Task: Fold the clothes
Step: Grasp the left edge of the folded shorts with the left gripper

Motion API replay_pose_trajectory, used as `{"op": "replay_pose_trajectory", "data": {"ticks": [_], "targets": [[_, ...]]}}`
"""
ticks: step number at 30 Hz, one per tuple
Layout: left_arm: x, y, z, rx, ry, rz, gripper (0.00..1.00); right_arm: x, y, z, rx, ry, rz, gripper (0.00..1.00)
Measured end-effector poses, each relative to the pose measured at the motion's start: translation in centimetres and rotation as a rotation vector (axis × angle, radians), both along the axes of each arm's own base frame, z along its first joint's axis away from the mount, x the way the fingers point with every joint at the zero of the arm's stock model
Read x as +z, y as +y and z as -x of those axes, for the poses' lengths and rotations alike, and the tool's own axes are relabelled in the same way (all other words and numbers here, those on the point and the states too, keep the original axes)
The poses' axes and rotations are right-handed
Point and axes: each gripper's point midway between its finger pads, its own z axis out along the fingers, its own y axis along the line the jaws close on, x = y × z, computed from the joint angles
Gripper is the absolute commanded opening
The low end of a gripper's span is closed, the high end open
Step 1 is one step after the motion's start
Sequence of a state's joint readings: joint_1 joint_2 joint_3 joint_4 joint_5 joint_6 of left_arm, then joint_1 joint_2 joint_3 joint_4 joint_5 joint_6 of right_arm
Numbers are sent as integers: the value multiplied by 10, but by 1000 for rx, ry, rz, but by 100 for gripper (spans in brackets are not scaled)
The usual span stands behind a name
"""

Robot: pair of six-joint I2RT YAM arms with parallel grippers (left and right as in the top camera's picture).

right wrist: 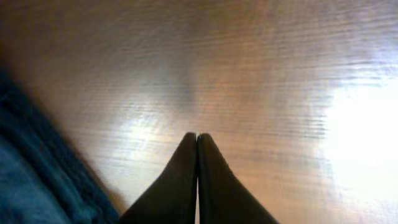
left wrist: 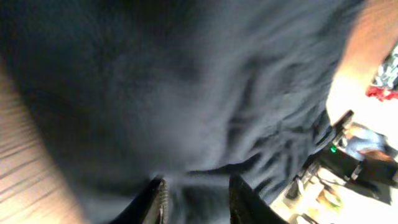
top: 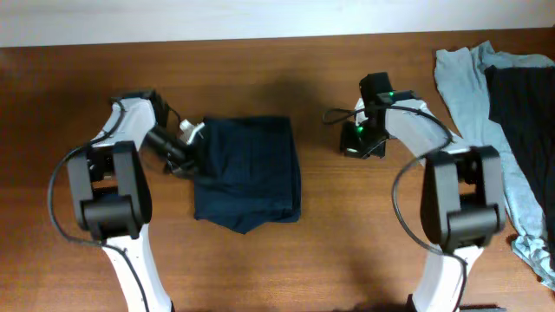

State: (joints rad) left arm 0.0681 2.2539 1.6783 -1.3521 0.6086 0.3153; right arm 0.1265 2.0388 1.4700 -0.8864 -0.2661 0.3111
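Your dark navy garment (top: 247, 173) lies at the middle of the table (top: 347, 251), already folded into a rough rectangle with slightly ragged edges. The pale grey-blue garment (top: 460, 87) and the black garment (top: 525, 113) sit unfolded at the far right, so most of the work is left. Your left claw (top: 185, 147) is at the navy piece's left edge, jaws parted (grasping fabric or not, you cannot tell). Your right claw (right wrist: 198, 149) is clenched and empty. No containers are visible.

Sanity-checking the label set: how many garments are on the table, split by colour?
Dark navy garment: 1
Pale grey-blue garment: 1
Black garment: 1
Total: 3
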Motion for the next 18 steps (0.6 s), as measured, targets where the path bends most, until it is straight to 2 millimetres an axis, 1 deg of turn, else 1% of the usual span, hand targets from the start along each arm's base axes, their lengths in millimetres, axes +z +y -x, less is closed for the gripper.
{"op": "replay_pose_trajectory", "data": {"ticks": [1, 2, 3, 4, 7, 8, 9, 11, 12, 13, 14, 15, 16, 17, 18], "targets": [[13, 4, -8, -3, -62, -19, 34, 14, 0, 3, 23, -22, -1, 4], [39, 9, -18, -2, -164, -52, 34, 37, 1, 4, 49, -68, -7, 4], [57, 12, -22, 0, -223, -72, 34, 51, 1, 6, 64, -98, -10, 4], [76, 16, -25, 3, -291, -106, 34, 73, 0, 9, 86, -146, -12, 4], [125, 27, -24, 25, -427, -191, 34, 109, 0, 14, 113, -229, -16, 4], [142, 35, -20, 46, -472, -245, 34, 119, 0, 17, 121, -254, -17, 4], [154, 39, -18, 61, -501, -273, 34, 133, 0, 21, 125, -285, -19, 4], [180, 53, -10, 117, -561, -372, 35, 157, -1, 30, 131, -337, -23, 4], [193, 60, -5, 151, -593, -418, 40, 169, -2, 36, 133, -362, -25, 4], [200, 65, -1, 177, -615, -447, 70, 179, -2, 41, 134, -381, -26, 5], [209, 75, 17, 228, -636, -511, 85, 203, -4, 57, 136, -433, -32, 5], [209, 77, 17, 255, -678, -524, 95, 213, -5, 66, 139, -448, -33, 9], [197, 79, 18, 275, -707, -533, 97, 223, -6, 73, 141, -475, -34, 12], [181, 78, 24, 279, -688, -528, 99, 232, -6, 79, 146, -500, -36, 16], [159, 75, 25, 288, -676, -511, 99, 243, -7, 85, 147, -534, -37, 19]]}}
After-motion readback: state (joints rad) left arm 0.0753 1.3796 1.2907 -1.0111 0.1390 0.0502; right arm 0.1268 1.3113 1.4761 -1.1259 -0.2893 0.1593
